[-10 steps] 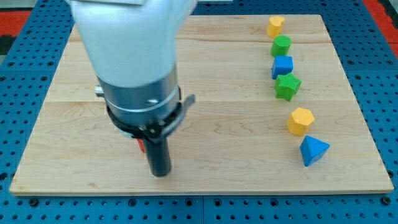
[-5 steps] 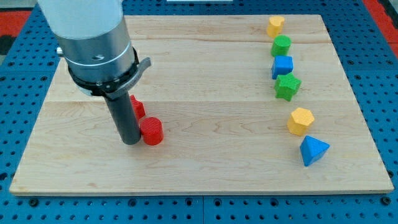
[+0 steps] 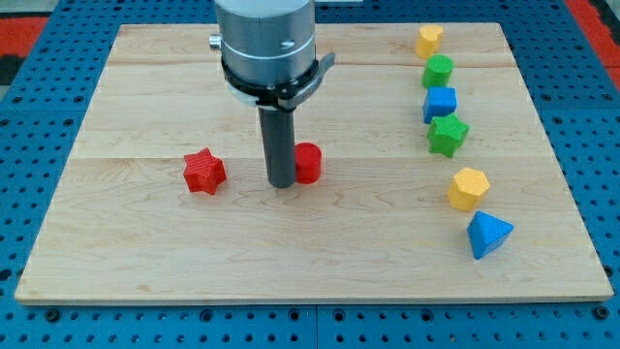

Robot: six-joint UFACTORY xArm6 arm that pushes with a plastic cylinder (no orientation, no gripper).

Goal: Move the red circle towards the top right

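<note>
Nearest the view's bottom on the pale, grained wooden board (image 3: 126, 252), a blue triangular block (image 3: 488, 234) and a yellow hexagonal block (image 3: 469, 187) sit at the view's right, while a ridged red star (image 3: 204, 172) lies left of centre. My tip (image 3: 282, 182), the end of a smooth dark rod with no jaws to open or close, rests against the left side of the red circle (image 3: 307, 163) near mid-board. Farther up the right edge stand a green star (image 3: 448, 135), a blue cube (image 3: 440, 104), a green round block (image 3: 438, 71) and a yellow block (image 3: 429, 40).
</note>
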